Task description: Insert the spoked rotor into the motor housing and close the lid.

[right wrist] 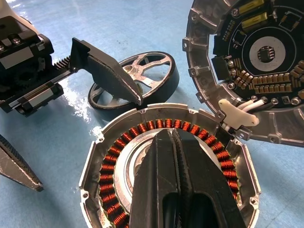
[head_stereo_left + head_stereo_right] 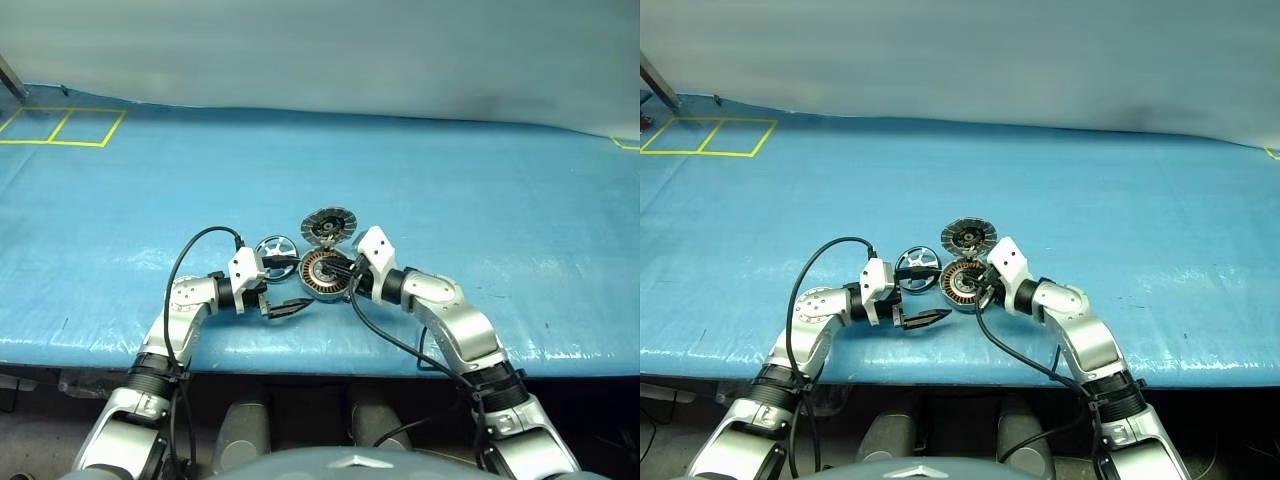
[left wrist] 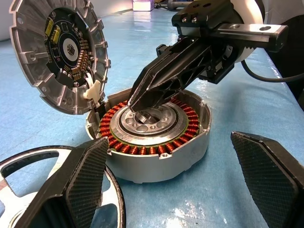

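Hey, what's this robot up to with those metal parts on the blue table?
It is putting a small motor together. The motor housing sits on the blue table with its hinged lid standing open. The right gripper, shut, pokes its fingertips into the silver centre of the housing. The left gripper waits wide open beside it, holding nothing. The spoked rotor lies on the table next to the housing, not yet inserted.

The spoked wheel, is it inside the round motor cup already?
No, the spoked rotor lies on the blue table beside the motor housing.
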